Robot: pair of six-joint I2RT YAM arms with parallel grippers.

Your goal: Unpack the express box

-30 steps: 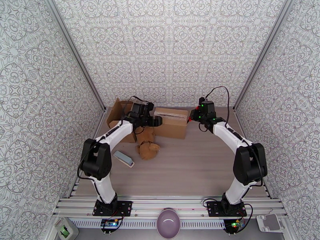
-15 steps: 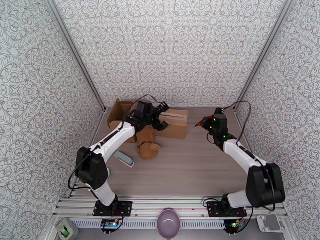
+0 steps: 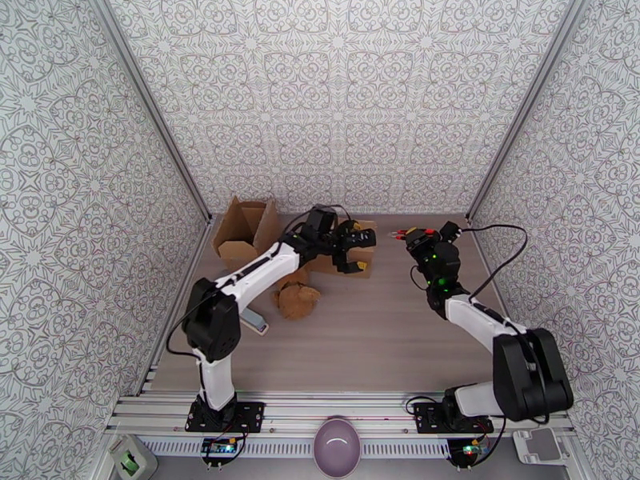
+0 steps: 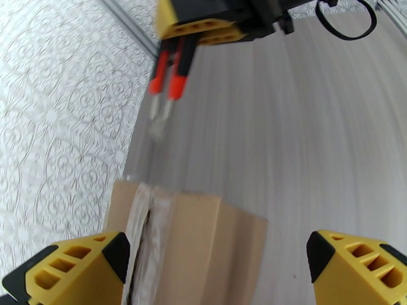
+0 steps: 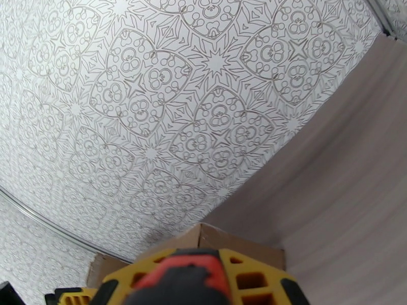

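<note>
Sealed express box (image 4: 203, 240) sits at the far side of the bench (image 3: 384, 330), close to the back wall, lying flat with the taped seam (image 4: 140, 235) on top. My left pincer (image 3: 350, 250) is over it with the jaws wide apart. In the left wrist view the yellow fingers (image 4: 76, 270) straddle the box's end, one beside the tape side and the other out past the cardboard edge over bare bench. Can't tell if either finger touches the box, and nothing is clamped. My right pincer (image 3: 412, 236) is just right of the box and apart from it, jaws nearly together on a red tool (image 4: 170, 82) with thin metal tips. The tips point toward the box and hang over the bench beyond its end, no contact with the cardboard. The right wrist view shows red between the yellow fingers, with a box corner past them. Left of the sealed box, an open cardboard box (image 3: 240, 226) stands by the left wall, flaps up. A brown plush toy (image 3: 298, 299) lies on the bench nearer to me, partly under my left arm. A small grey flat item (image 3: 254, 320) lies just left of the plush, can't tell what it is. A purple bowl (image 3: 337, 446) sits at the near edge between the arm bases.
</note>
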